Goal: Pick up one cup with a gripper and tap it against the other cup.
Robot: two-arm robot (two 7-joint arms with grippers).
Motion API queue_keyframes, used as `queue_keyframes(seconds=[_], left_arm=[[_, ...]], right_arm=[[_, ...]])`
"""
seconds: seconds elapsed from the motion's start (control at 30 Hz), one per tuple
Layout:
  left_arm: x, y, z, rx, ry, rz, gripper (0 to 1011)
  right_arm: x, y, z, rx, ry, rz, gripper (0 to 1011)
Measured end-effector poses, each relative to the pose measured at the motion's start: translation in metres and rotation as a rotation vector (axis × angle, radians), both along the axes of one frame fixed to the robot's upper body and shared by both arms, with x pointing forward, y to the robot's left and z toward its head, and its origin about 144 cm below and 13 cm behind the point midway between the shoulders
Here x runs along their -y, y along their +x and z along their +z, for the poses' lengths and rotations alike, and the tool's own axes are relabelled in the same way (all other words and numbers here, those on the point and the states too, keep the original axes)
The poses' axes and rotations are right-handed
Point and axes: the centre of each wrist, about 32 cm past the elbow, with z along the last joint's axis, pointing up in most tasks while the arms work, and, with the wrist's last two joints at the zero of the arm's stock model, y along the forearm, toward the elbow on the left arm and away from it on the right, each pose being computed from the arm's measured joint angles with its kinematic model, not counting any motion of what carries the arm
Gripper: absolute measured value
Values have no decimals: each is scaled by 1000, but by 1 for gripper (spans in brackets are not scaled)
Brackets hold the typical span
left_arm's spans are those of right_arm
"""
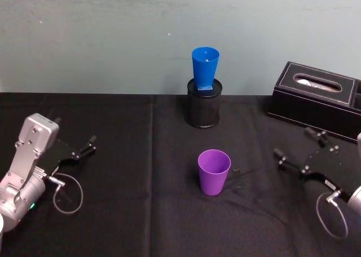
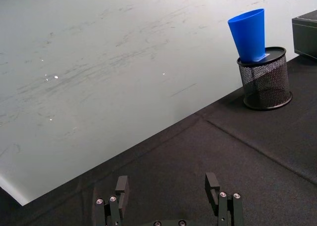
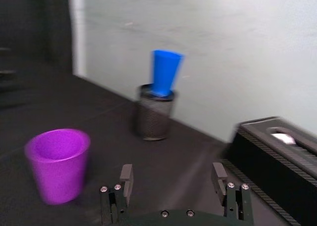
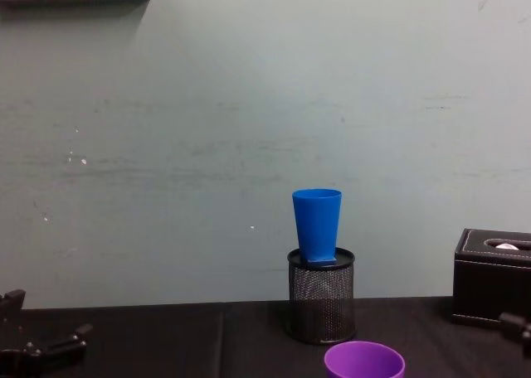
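Note:
The purple cup (image 1: 214, 171) stands upright in the middle of the black cloth, with nothing touching it; the right wrist view has it (image 3: 58, 164) ahead and to one side of the open fingers. Behind it, the blue cup (image 1: 205, 68) sits upright on top of a black wire-mesh pen holder (image 1: 204, 107), close to the wall. My right gripper (image 1: 293, 143) is moving, open, above the cloth, to the right of the purple cup and well apart from it. My left gripper (image 1: 84, 147) is open at the far left, well above the table surface.
A black tissue box (image 1: 316, 96) stands at the back right, just behind the right gripper. The pale wall (image 1: 113, 37) runs directly behind the pen holder. Black cloth (image 1: 141, 212) covers the table, with bare stretches on both sides of the purple cup.

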Motion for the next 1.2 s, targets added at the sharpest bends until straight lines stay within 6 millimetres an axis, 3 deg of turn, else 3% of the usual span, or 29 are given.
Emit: queue_keyframes(seconds=[0.47, 1.2], left_arm=[[0, 0, 0, 0, 0, 0, 1011], [0, 0, 0, 0, 0, 0, 1011]], right_arm=[[-3, 2, 5, -183, 1, 304, 1003], [-30, 24, -3, -251, 17, 381, 1003]])
